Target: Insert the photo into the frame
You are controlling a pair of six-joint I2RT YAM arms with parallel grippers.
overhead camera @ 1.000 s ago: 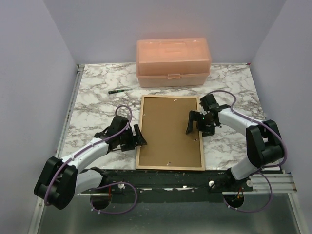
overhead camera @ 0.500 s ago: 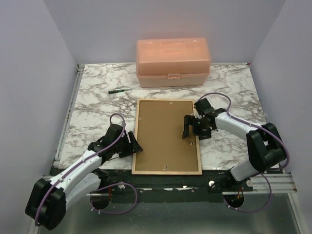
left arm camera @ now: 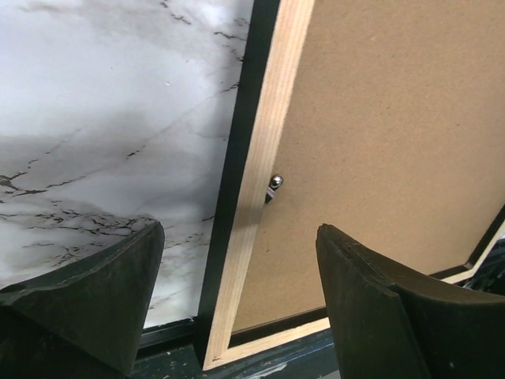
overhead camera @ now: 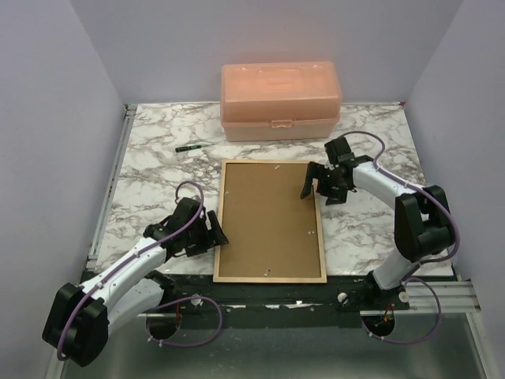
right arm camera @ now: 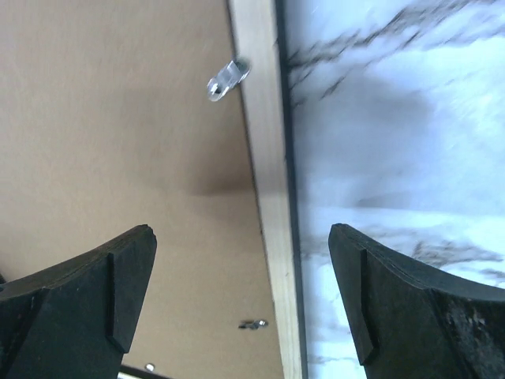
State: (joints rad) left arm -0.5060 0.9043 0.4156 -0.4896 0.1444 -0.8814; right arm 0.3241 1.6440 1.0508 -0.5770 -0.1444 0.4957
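- Top external: the frame (overhead camera: 268,276) lies face-down mid-table with its backing panel (overhead camera: 268,217) up, so the clips are reachable.
- Left gripper (overhead camera: 215,234) at the frame's 8 o'clock and right gripper (overhead camera: 308,188) at 2 o'clock: both wide, empty, straddling its edges.
- Photo not visible.

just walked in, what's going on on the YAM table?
A large picture frame, light wood on the back with a black edge, lies face down on the marble table. A brown fibreboard backing panel sits in it. The left gripper is open over the frame's left rail, near the front corner. The right gripper is open over the right rail, farther back. Neither holds anything. No photo shows in any view. A peach plastic box and a green pen sit behind.
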